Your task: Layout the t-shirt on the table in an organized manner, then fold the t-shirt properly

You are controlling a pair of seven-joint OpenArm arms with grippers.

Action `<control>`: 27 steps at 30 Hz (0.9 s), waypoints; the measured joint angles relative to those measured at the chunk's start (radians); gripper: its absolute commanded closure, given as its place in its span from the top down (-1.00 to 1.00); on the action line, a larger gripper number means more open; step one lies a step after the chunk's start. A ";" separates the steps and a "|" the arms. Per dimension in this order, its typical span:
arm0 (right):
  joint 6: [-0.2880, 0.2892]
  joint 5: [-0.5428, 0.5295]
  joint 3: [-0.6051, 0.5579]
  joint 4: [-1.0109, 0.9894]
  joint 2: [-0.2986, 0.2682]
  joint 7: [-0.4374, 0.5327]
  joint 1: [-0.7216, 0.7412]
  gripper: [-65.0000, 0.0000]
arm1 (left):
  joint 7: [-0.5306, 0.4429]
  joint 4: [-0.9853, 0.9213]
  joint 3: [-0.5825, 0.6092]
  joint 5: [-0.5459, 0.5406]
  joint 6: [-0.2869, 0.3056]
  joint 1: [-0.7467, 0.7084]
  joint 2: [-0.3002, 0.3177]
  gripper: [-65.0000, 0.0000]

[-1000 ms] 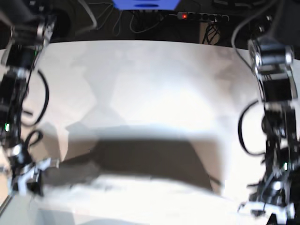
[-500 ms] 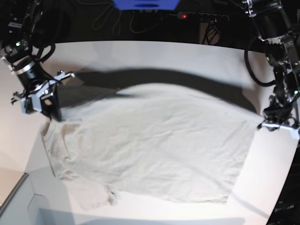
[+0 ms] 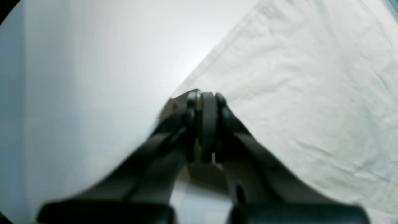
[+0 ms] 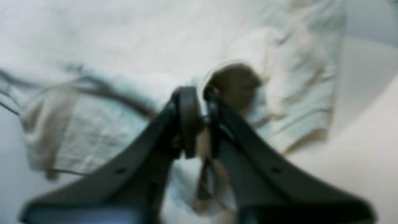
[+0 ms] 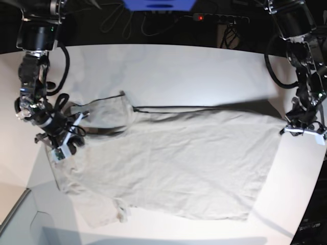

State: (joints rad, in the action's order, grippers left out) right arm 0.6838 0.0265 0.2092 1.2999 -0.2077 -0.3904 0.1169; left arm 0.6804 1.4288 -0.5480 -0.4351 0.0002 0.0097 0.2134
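Item: t-shirt, light grey-beige. Loc: spread across centre of white table, body mostly flat w/ light wrinkles. Hem end toward base view's right, sleeve/collar end toward its left. One sleeve lying out at lower left; upper-left shoulder area bunched and folded over, not flat.

Left gripper: at hem corner on base view's right, raised above the table. Jaws pressed together; tips sit right at cloth edge. Probably pinching a bit of hem, but the cloth between the tips not visible, so grasp unconfirmed.

Right gripper: at sleeve/shoulder end, base view's left. Narrow gap betw. tips, cloth fold just behind them; view blurred. Cannot tell whether released or pinching fabric.

Progress (est.): layout stage mostly done, shirt opened out full length, hem side straight. Remaining: flatten bunched upper-left shoulder/sleeve, smooth wrinkles, square collar end. Fold stage not started: no sleeve tucked in, no body fold visible.

Risk note: dragging on the bunched corner likely to skew rest of shirt; hem corner prob. needs to be held down while that end gets straightened.
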 measured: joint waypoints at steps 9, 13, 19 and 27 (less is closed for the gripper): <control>0.001 0.024 0.084 0.174 0.008 -0.003 -0.068 -0.05 | 0.000 0.000 -0.005 -0.003 0.000 0.002 0.002 -1.00; 0.001 0.013 0.187 0.290 0.082 0.011 -0.154 -0.05 | 0.002 0.000 -0.005 -0.002 0.003 0.001 0.002 -1.00; 0.001 0.019 0.205 0.217 0.150 -0.004 -0.246 -0.05 | -0.003 0.000 -0.003 -0.003 0.003 0.002 0.002 -1.00; 0.000 0.016 0.208 0.106 0.163 0.010 -0.213 -0.04 | -0.003 0.000 -0.002 -0.002 0.003 0.000 0.002 -1.00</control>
State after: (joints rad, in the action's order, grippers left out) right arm 0.6842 0.0422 0.4171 1.4059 -0.0448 -0.3809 -0.0959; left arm 0.6777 1.4288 -0.5503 -0.4374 0.0029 0.0101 0.2157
